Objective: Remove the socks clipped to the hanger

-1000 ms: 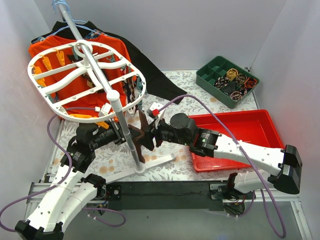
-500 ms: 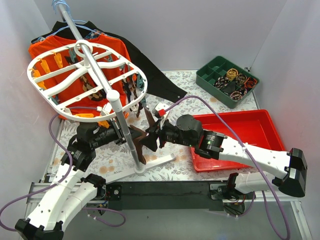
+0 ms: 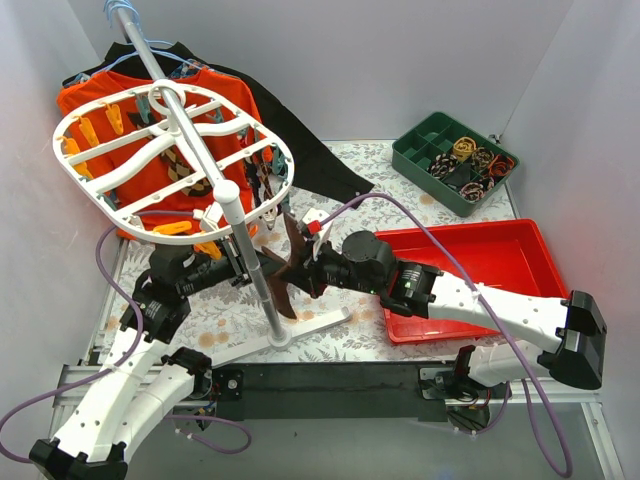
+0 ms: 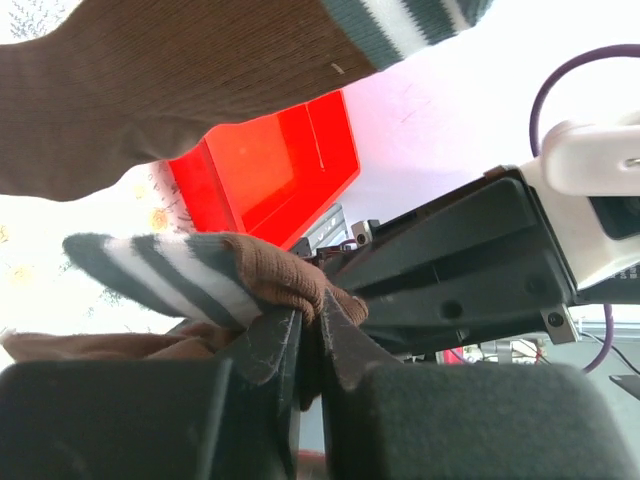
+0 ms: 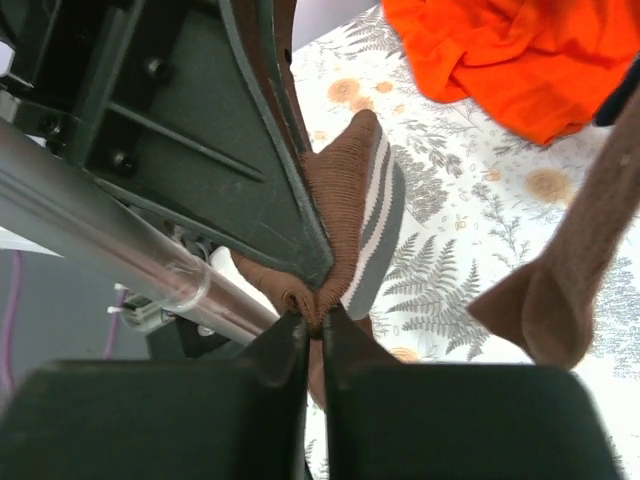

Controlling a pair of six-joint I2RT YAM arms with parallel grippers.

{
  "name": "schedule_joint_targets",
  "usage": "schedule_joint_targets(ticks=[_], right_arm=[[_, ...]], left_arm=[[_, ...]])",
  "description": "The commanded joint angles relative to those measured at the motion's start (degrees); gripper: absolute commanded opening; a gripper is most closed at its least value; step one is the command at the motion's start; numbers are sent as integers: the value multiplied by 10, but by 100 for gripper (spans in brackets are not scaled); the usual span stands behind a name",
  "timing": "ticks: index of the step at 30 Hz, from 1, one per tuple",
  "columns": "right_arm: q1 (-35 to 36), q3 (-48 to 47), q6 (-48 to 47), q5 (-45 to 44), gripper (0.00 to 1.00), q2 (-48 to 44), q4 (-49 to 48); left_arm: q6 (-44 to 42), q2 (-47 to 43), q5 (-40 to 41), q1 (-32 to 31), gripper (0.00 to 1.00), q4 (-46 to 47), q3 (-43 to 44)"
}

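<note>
pinching from both sides, the left end effector (image 4: 310, 330) and the right end effector (image 5: 312, 322) are each clenched on the same dark brown ribbed sock with grey-and-white stripes (image 3: 289, 263). the sock hangs low between them, right beside the grey-white metal pole (image 3: 245, 245), under the near edge of the large white plastic oval drying hanger (image 3: 287, 168). whether its top is clipped cannot be told from these views. a second striped brown sock (image 5: 545, 290) dangles close by, and an argyle one (image 3: 180, 168) shows through the crossbars.

the main risk, as i judge it, is two grips on one small sock. if the arms pull apart, the knit stretches or slides out of one pinch. if a clip holds it, a hard tug would drag the light hanger and could tip the stand towards the arms. the sock could also wrap on the pole, since it hangs so near.

on the desk, the shallow red plastic tray (image 3: 520, 240) shows no sock in its visible part, though the right arm covers part of it. the dark green divided plastic box (image 3: 412, 150) at the far right holds small coloured looped items in several compartments, too small to name.
</note>
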State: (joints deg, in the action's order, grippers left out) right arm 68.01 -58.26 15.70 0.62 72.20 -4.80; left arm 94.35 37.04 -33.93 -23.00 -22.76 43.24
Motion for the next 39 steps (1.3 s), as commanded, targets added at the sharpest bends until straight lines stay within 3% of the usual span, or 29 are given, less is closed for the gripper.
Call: schedule_joint_targets(ticks=[1,2,6,10,17,24,30,32,35,38,39], right_arm=[[4,9,6,-55,1,-22,-27],[4,13,7,-66,1,-25,-24],[-2,38,17,-140,1,-62,2],[-30,53,32,-207,1,-103,70],[-177,95,50,-214,1,-218,160],[-275,101,77,-323,1,-262,298],[-307,140,90,-287,1,-261,315],[-307,149,93,-278,8,-250,316],[-308,148,89,-266,39,-233,320],[-307,134,80,-252,60,-223,326],[-308,127,72,-238,61,-222,326]], left_arm=[[0,-5,-18,-1,14,8,17],[-2,-6,-17,-1,26,6,16],[-14,-13,8,-2,40,-11,23],[-25,-22,35,-1,42,-30,28],[-34,-36,54,-1,42,-45,24],[-42,-34,55,-1,41,-49,25],[-41,-36,55,-1,41,-49,21],[-41,-36,55,-1,41,-49,21],[-41,-36,55,-1,41,-52,23],[-43,-39,57,-1,41,-55,24],[-43,-40,58,-1,41,-56,24]])
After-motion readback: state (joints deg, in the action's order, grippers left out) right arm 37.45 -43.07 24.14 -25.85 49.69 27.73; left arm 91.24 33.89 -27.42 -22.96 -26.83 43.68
